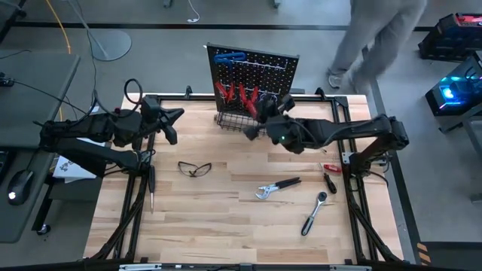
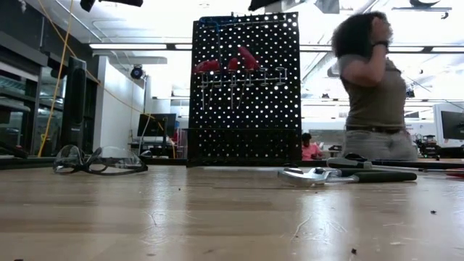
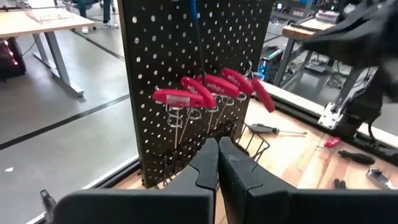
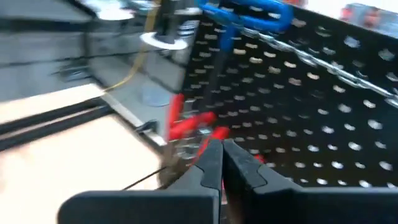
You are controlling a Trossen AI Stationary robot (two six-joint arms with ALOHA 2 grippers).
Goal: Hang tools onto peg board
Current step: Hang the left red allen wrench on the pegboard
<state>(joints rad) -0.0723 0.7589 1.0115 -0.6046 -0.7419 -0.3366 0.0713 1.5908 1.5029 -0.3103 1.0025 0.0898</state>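
Safety glasses [image 2: 99,160] and pliers [image 2: 348,175] lie nearest on the worktop [image 1: 226,218].
Behind them the peg board [image 1: 254,79] stands upright at the far edge, red T-handled keys [image 3: 208,89] hanging on it. Right tool [image 1: 251,132] clenched, empty, high up near the board's top edge; left tool [image 1: 172,138] clenched, apart.

light: bright, overhead strips glaring in low view | blur: right wrist view smeared | shadows: soft
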